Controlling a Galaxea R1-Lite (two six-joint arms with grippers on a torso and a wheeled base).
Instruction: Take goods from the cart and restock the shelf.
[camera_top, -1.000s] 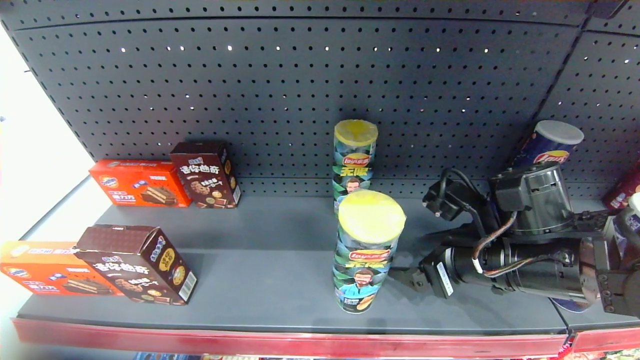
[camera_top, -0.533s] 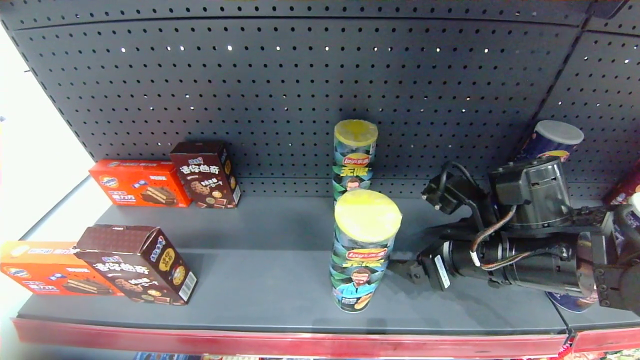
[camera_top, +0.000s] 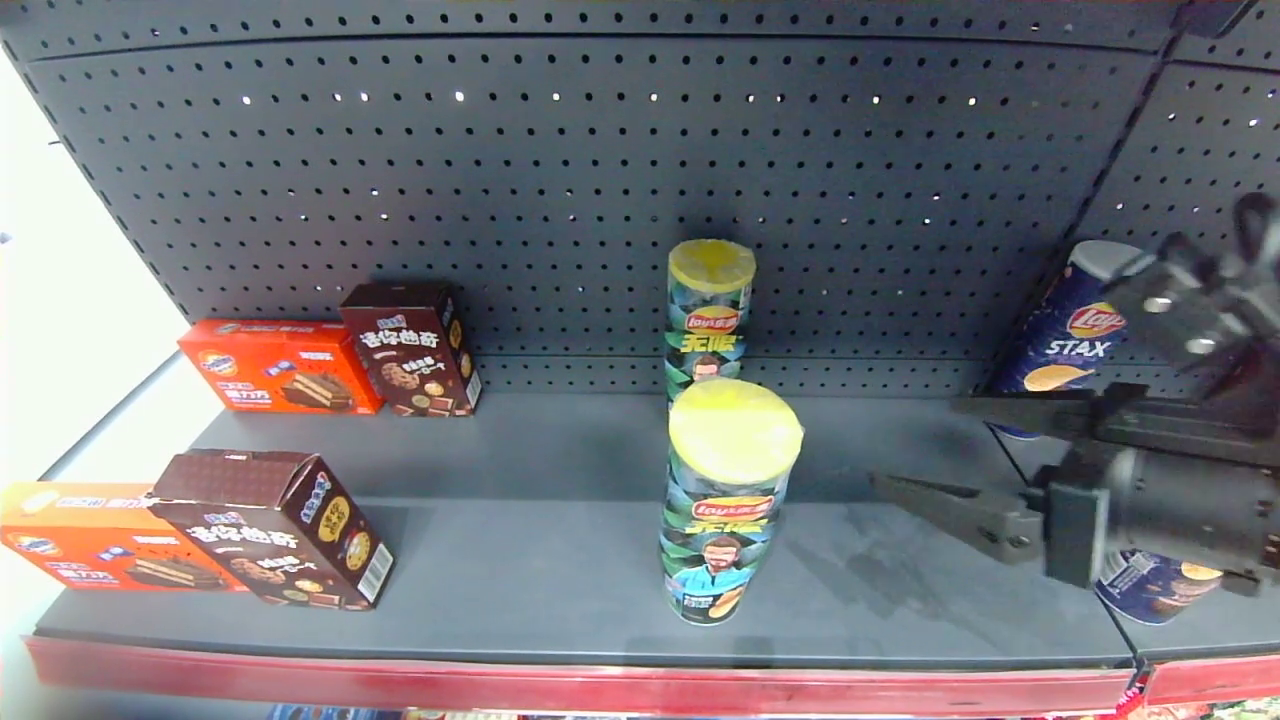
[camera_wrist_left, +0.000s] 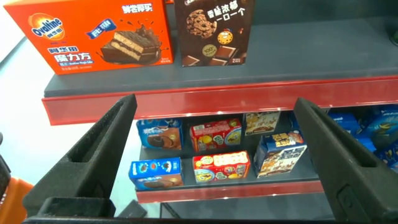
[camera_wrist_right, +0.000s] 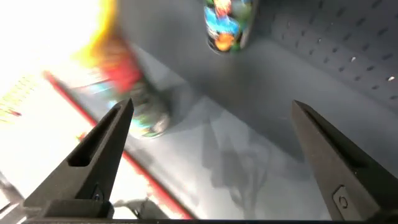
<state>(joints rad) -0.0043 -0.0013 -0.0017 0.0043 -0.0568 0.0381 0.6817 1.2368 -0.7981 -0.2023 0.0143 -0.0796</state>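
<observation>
Two green chip cans with yellow lids stand in a line on the dark shelf (camera_top: 540, 560): the front can (camera_top: 728, 505) near the edge, the back can (camera_top: 709, 310) by the pegboard. My right gripper (camera_top: 915, 443) hovers open over the shelf to the right of the front can, clear of it, with nothing between its fingers. In the right wrist view the right gripper (camera_wrist_right: 212, 107) faces both cans, the front can (camera_wrist_right: 140, 99) blurred and the back can (camera_wrist_right: 230, 25) farther off. My left gripper (camera_wrist_left: 216, 102) is open and empty, low before the shelf's red front edge (camera_wrist_left: 249, 99).
Orange and brown biscuit boxes (camera_top: 270, 525) sit at the shelf's left front, with two more boxes (camera_top: 410, 350) at the back. A blue chip can (camera_top: 1065, 345) leans by the pegboard behind my right arm, and another blue can (camera_top: 1150, 590) stands beneath it. A lower shelf (camera_wrist_left: 217, 158) holds several boxes.
My right arm has pulled back to the right, away from the front green can, and its fingers now stand wide apart. The can shifted slightly left and stands free.
</observation>
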